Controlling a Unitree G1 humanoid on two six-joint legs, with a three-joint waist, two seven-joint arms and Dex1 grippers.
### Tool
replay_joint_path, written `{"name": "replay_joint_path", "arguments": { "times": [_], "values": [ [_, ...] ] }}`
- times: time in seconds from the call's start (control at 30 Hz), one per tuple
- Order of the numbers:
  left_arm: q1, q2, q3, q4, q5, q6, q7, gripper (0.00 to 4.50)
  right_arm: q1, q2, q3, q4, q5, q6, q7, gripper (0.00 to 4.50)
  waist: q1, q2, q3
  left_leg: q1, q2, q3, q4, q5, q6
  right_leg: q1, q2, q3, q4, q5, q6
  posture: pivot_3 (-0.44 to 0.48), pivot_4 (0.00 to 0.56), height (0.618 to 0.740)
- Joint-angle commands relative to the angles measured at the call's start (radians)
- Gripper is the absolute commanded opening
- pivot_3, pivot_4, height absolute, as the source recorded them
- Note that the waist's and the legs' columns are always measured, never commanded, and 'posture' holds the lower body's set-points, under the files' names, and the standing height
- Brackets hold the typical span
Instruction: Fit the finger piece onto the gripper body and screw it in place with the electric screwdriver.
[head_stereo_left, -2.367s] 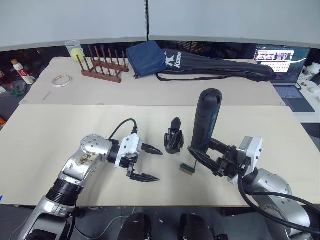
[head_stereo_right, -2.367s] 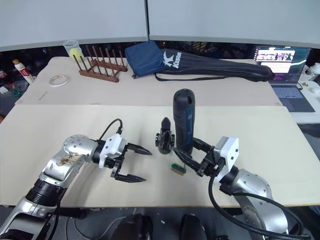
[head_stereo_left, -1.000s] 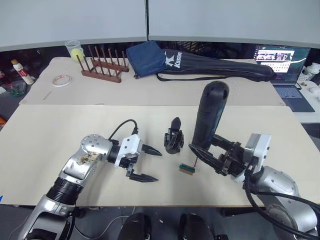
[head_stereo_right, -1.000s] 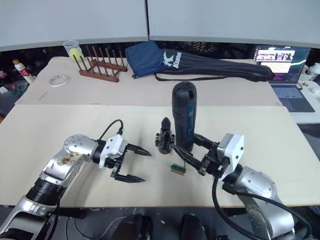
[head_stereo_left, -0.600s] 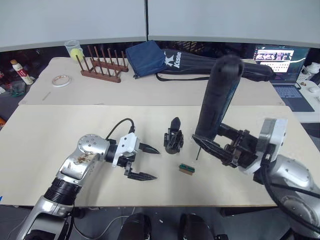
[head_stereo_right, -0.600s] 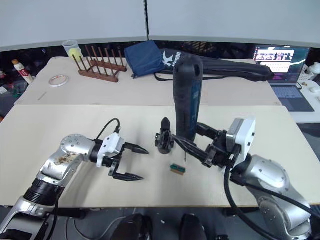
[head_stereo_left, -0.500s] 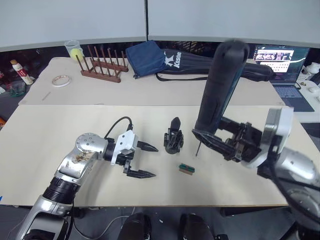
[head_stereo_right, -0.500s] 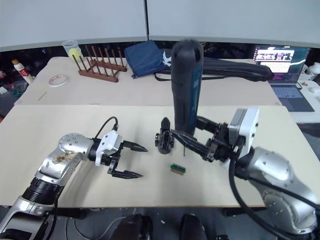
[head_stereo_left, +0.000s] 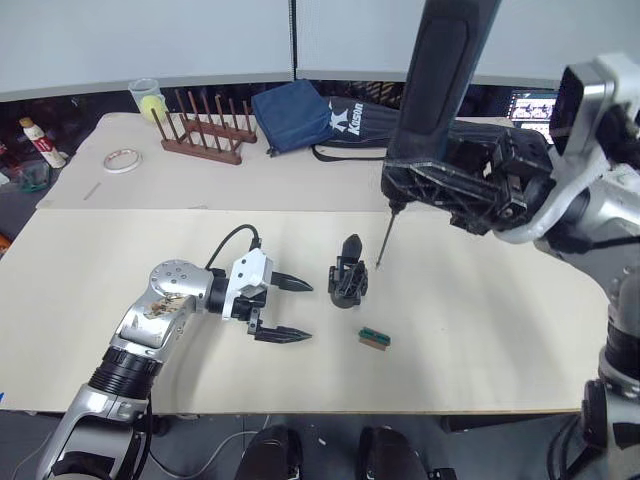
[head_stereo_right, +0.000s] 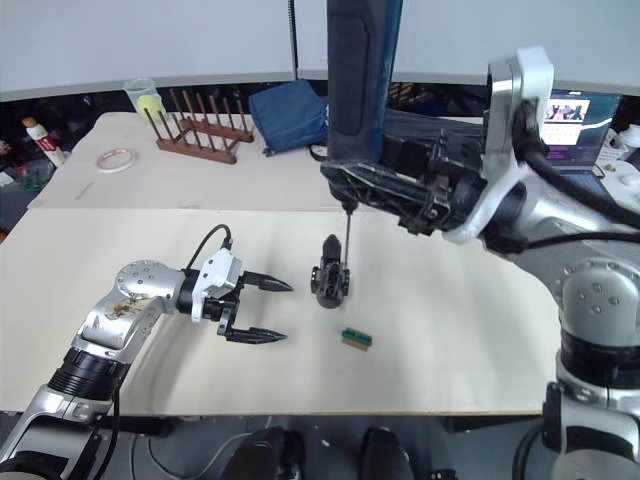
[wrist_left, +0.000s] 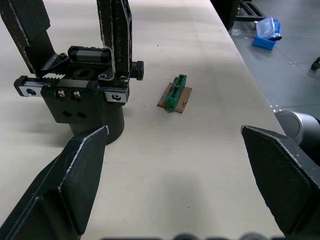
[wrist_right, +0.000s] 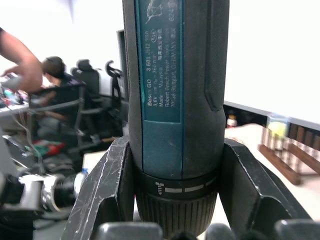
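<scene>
Raised well above the tabletop (head_stereo_left: 520, 330), the electric screwdriver (head_stereo_left: 440, 90) is gripped by the right fingers (wrist_right: 105, 185). Its bit is poised over the gripper body (head_stereo_left: 348, 278). The left gripper (head_stereo_left: 285, 309) is spread, empty.

We see a pale beige table (head_stereo_left: 120, 250) with the gripper body (head_stereo_left: 348, 275) standing upright on it, just ahead of the left gripper (head_stereo_left: 283, 310), whose fingers are spread wide just above the surface. A small green-and-brown piece (head_stereo_left: 374, 338) lies flat on the top, off to that gripper's right, near the body. Well beyond the gripper, on a second table (head_stereo_left: 300, 185) butted against the first, lie a wooden rack (head_stereo_left: 205, 135), a tape roll (head_stereo_left: 124, 159), a blue pouch (head_stereo_left: 292, 116) and a long black bag (head_stereo_right: 450, 135).
</scene>
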Motion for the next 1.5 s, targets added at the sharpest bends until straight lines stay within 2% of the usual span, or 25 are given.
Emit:
{"name": "replay_joint_path", "arguments": {
  "times": [0.03,0.27,0.63,1.0,1.5],
  "values": [
    [-0.024,0.000,0.008,0.008,0.008,-0.020,0.002,4.50,-0.093,0.028,-0.004,0.045,0.011,0.009,0.009,1.91,0.000,0.000,0.000,0.000,0.000,0.000,0.000,0.000,0.000,0.000,0.000,0.000,0.000,0.000,0.000,0.000,0.150,0.740],
    [-0.053,-0.011,0.006,0.043,0.024,-0.035,0.006,4.50,-0.213,0.112,0.064,0.144,-0.103,-0.002,0.083,1.91,-0.002,0.000,0.000,-0.001,0.000,0.001,0.000,0.000,-0.001,-0.001,0.000,0.000,0.000,0.000,0.000,0.000,0.150,0.740],
    [-0.088,-0.032,0.000,0.118,0.057,-0.076,0.014,4.50,-0.242,0.231,0.143,0.184,-0.311,-0.071,0.222,1.91,-0.009,0.000,0.000,-0.001,0.000,0.002,0.000,0.001,-0.001,-0.001,0.000,0.000,0.000,0.000,0.001,0.000,0.150,0.740],
    [-0.114,-0.070,-0.015,0.173,0.088,-0.102,0.019,4.50,-0.152,0.307,0.198,0.181,-0.498,-0.192,0.333,1.91,-0.014,0.000,0.000,-0.002,-0.001,0.002,0.000,0.001,-0.002,-0.002,0.000,0.000,0.000,0.001,0.001,0.000,0.150,0.740],
    [-0.140,-0.099,-0.021,0.216,0.113,-0.126,0.020,4.50,-0.047,0.323,0.211,0.156,-0.583,-0.225,0.386,1.91,-0.019,0.000,0.000,-0.002,-0.001,0.002,0.000,0.001,-0.002,-0.002,0.000,0.000,0.000,0.001,0.001,0.000,0.150,0.740]
  ]
}}
